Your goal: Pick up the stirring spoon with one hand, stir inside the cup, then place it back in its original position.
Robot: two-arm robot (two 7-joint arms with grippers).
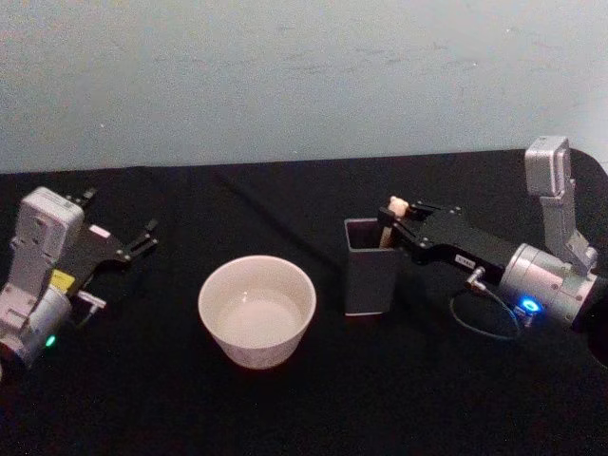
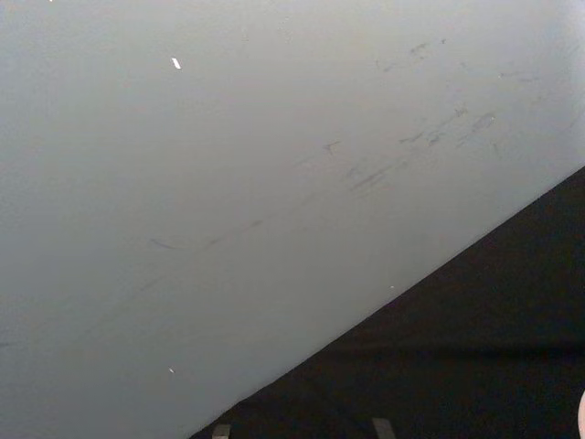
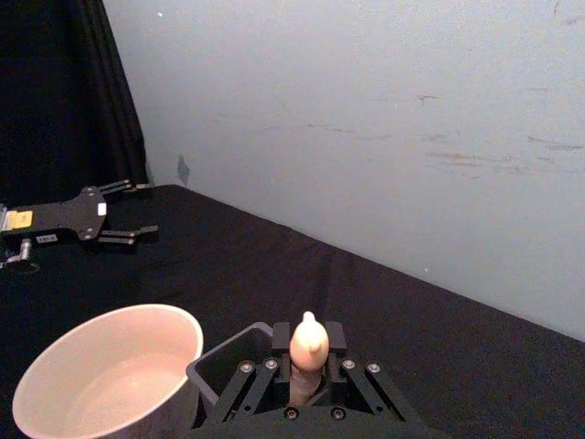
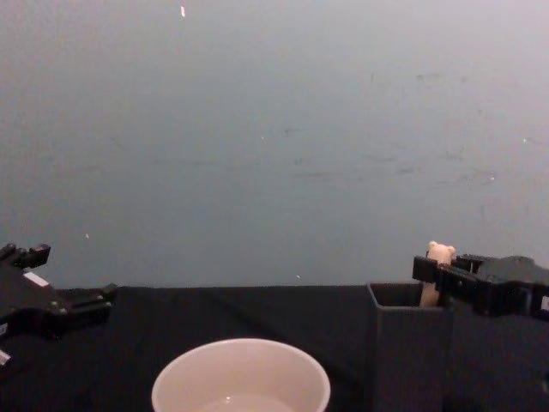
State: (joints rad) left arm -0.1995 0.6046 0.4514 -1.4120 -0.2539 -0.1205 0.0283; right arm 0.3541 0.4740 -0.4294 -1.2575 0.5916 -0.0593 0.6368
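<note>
- Right of centre in the head view, the right gripper [image 1: 391, 224] reaches in from the right edge to a dark square holder [image 1: 369, 271]. Its fingers are clenched on the peach handle of the spoon [image 1: 398, 205], just under the little bear head.
- The spoon stands upright in the holder, and its metal bowl is hidden inside. We judge that the grip sits high because this is the only part of the handle above the holder's rim. From there a straight lift should clear the walls.
- At the lower centre of the right wrist view, the spoon [image 3: 309, 346] rises between the two fingers, which press on it from either side.
- The cup [image 1: 220, 285] sits at the centre of the head view, on the black table [image 1: 456, 399], near the holder's left side but not touching it. Its wide mouth faces up, so we expect only a short carry.
- At the left edge of the head view, the left gripper [image 1: 147, 239] lies low with its fingers spread and nothing in them, well apart from the cup. We take it as parked.
- We judge that the pick-up is only beginning, and the stirring and the return are not yet done.
</note>
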